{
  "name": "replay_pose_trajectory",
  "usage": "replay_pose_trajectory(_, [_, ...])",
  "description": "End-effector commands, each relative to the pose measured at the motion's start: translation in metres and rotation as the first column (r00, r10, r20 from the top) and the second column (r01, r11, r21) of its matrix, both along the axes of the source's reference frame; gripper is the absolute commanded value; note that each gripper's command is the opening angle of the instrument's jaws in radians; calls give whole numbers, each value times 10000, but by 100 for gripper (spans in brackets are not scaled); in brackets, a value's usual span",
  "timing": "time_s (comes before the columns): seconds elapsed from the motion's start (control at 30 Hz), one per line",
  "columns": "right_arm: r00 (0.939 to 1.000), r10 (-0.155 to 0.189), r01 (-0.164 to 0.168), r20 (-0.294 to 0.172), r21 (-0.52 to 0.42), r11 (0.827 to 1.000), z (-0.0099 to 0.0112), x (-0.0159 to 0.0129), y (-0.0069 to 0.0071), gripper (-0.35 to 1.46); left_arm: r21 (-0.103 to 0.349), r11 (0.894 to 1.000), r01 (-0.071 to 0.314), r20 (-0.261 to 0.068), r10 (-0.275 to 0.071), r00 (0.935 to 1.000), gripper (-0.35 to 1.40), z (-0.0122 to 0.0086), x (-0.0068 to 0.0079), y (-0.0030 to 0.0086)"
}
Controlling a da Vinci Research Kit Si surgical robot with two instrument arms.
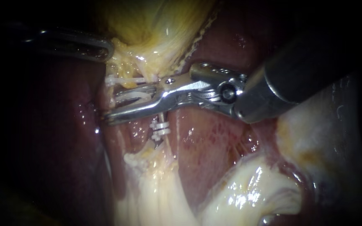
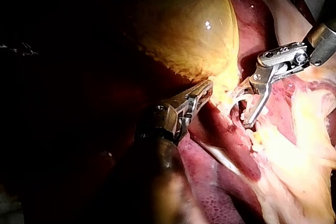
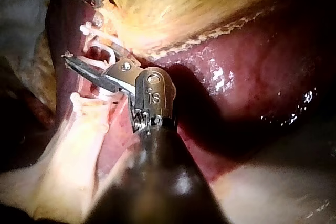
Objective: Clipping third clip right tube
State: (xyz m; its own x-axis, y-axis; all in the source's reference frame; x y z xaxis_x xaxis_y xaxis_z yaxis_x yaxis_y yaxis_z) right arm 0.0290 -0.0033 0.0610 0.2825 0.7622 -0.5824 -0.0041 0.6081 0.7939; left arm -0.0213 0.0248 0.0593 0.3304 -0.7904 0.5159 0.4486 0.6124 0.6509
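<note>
We find the right instrument clamped on a loaded clip and lying across the right tube just below the gallbladder. Two placed clips sit on that tube, farther from the gallbladder. The left instrument is closed on the gallbladder's lower edge.

Left instrument comes in from 10 o'clock, jaws closed on tissue. Right instrument comes in from 2 o'clock, wrist bent, jaws pointing to 9 o'clock (parted, a clip gripped between them).
</note>
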Motion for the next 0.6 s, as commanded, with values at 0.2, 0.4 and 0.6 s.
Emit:
replay_pose_trajectory(0.2, [9939, -182, 284, 1089, -929, 9953, -13, -15, 0, 50, -1, 10000, -9, 6, 9, 10000, -35, 0, 0, 0])
replay_pose_trajectory(0.4, [9947, -249, 349, 1000, -998, 9944, -38, -35, 8, 50, -2, 10000, -9, 5, 9, 10000, -35, 0, 1, -1])
replay_pose_trajectory(0.6, [9970, -696, 716, 332, -632, 9954, -63, -61, 14, 50, -2, 10000, -9, 5, 9, 10000, -35, -1, 1, -1])
